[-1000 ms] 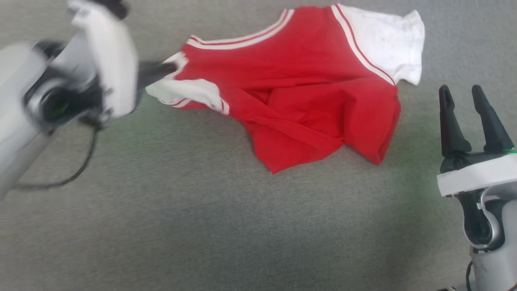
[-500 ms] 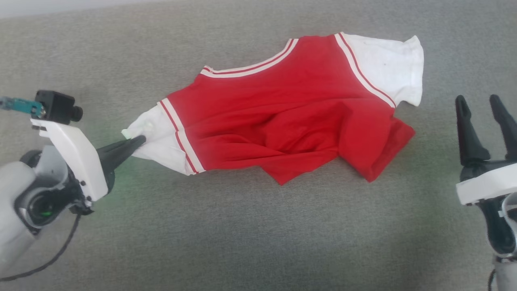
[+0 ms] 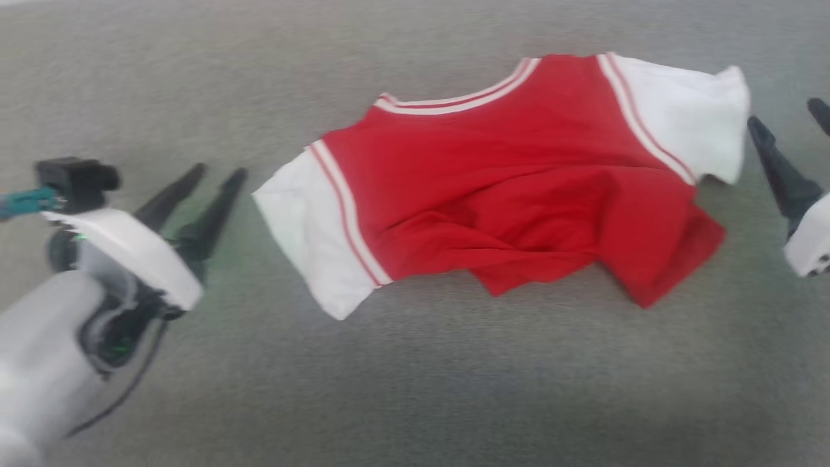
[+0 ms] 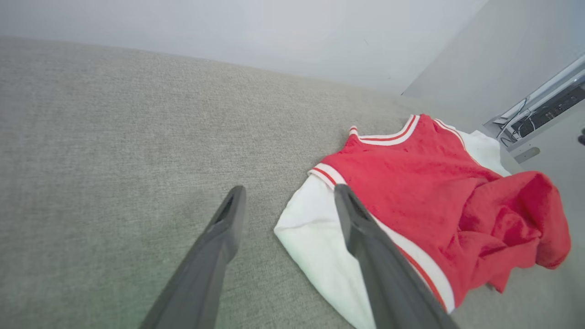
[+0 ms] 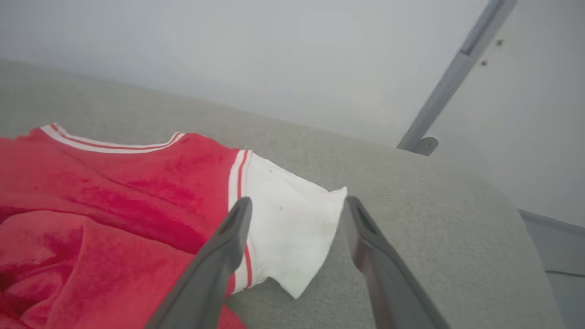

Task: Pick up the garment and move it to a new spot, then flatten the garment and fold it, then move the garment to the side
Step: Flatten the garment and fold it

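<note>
On the grey woven cloth surface (image 3: 415, 389), a red sports jersey with white sleeve panels and red-and-white striped trim (image 3: 506, 175) lay across the middle of the head view. It was back or front up, I could not tell which. The striped neckline (image 3: 460, 102) pointed to the far side. The upper body lay fairly flat. The lower red part was bunched in folds and the hem was turned up unevenly on the near side.

The left gripper (image 3: 219, 172), two long dark fingers on a white wrist, sat low at the left. Its jaws were spread wide with nothing between them. The tips were just short of the white sleeve (image 3: 311, 227) on that side, with a strip of bare grey cloth between. From the left wrist, that gripper (image 4: 290, 192) showed the same open gap, with the jersey (image 4: 425, 173) beyond it.

The right gripper (image 3: 786, 113) stood at the right edge, partly cut off. Its jaws were wide apart and held nothing. It was just beside the opposite white sleeve (image 3: 687, 117), and I could not tell whether they touched. From the right wrist, the gripper's (image 5: 298, 203) fingers framed the end of that sleeve, with the jersey (image 5: 114, 192) running off to the left. A pale wall (image 5: 228, 59) and a grey metal bar (image 5: 457, 73) stood behind.

The head view was somewhat blurred.
</note>
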You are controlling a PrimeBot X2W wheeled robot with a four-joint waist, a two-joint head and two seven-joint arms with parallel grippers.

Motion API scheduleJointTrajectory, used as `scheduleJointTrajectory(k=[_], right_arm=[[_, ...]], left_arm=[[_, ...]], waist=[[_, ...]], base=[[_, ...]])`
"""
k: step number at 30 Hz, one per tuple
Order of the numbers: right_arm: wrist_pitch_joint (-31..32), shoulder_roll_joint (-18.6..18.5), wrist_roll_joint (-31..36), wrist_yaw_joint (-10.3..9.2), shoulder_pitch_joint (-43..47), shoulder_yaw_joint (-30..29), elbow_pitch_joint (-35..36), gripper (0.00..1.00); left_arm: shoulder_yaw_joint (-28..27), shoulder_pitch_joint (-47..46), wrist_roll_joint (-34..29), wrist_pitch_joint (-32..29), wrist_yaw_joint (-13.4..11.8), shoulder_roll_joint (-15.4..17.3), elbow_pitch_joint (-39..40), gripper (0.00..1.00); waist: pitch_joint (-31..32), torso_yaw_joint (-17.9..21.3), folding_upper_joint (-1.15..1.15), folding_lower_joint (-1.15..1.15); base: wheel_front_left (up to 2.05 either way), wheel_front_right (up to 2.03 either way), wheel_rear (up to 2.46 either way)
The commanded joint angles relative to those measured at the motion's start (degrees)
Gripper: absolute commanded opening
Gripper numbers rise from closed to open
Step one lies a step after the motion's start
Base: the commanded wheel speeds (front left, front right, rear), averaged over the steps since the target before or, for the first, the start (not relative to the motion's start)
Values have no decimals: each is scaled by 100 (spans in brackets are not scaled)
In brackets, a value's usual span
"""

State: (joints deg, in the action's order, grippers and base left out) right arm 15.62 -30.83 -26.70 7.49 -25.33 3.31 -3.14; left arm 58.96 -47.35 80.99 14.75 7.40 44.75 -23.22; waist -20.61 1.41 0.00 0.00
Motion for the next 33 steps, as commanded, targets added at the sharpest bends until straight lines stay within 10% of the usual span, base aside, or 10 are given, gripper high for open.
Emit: scheduleJointTrajectory(k=[1,11,27,28,31,33], right_arm=[[229,-271,-136,1,-196,147,-107,100],[2138,-1876,-1273,1,-1823,1462,-808,100],[3583,-2568,-2198,1,-2939,2782,-1590,100],[3592,-2548,-2217,1,-2970,2829,-1601,87],[3591,-2506,-2290,0,-3031,2924,-1657,5],[3569,-2513,-2295,-1,-3067,2971,-1711,0]], left_arm=[[-332,111,-207,48,11,-196,-7,100],[-3296,1686,-3257,49,-130,-1858,982,100],[-4257,2506,-5341,51,-1,-3075,1771,100],[-4263,2468,-5345,51,7,-3066,1786,100],[-4087,2197,-5328,51,10,-2835,1798,100],[-3841,1911,-5226,51,11,-2611,1790,100]], waist=[[-119,-312,0,0],[-828,-1305,0,0],[-1359,-1866,0,0],[-1365,-1857,0,0],[-1380,-1802,0,0],[-1376,-1758,0,0]], base=[[0,0,0],[0,0,0],[0,0,0],[0,0,0],[0,0,0],[0,0,0]])
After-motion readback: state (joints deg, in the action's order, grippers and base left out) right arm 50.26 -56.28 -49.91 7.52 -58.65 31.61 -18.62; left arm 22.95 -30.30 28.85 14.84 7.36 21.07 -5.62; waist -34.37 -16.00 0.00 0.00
